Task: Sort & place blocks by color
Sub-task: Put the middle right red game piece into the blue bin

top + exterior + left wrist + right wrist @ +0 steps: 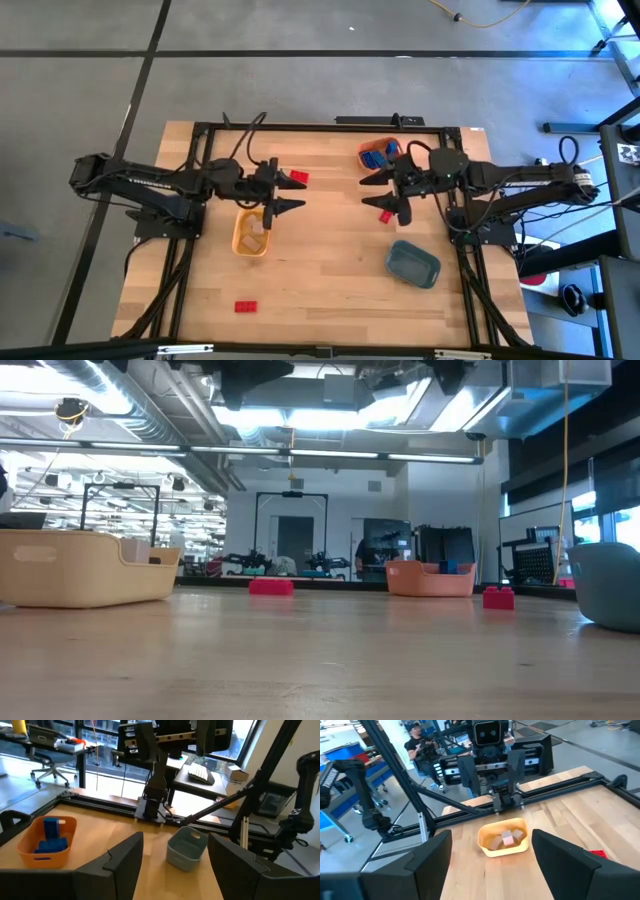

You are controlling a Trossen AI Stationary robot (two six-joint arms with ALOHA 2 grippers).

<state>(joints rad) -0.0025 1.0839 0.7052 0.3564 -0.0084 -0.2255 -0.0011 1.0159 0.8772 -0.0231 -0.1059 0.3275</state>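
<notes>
High view: the left claw hangs above the table with its two fingers spread wide and nothing between them, reaching toward the middle from the left side. One finger tip sits just beside a red block lying on the wood near the far edge, and the other is over bare wood to the right of the yellow tray, which holds a few pale wood-coloured blocks. The right claw faces it from the other side, fingers also spread and empty. Its far finger is next to the orange tray, where the blue blocks are piled, and its near finger is above another red block on the bare table. Farther toward the front on the right stands the slate-blue tray; I cannot tell whether anything lies in it. A third red block lies alone near the front edge on the left, well apart from both claws. In the left wrist view, the blue blocks show stacked in the orange tray. In the right wrist view, the pale blocks lie in the yellow tray. No readable writing or brand shows on any block or tray.
</notes>
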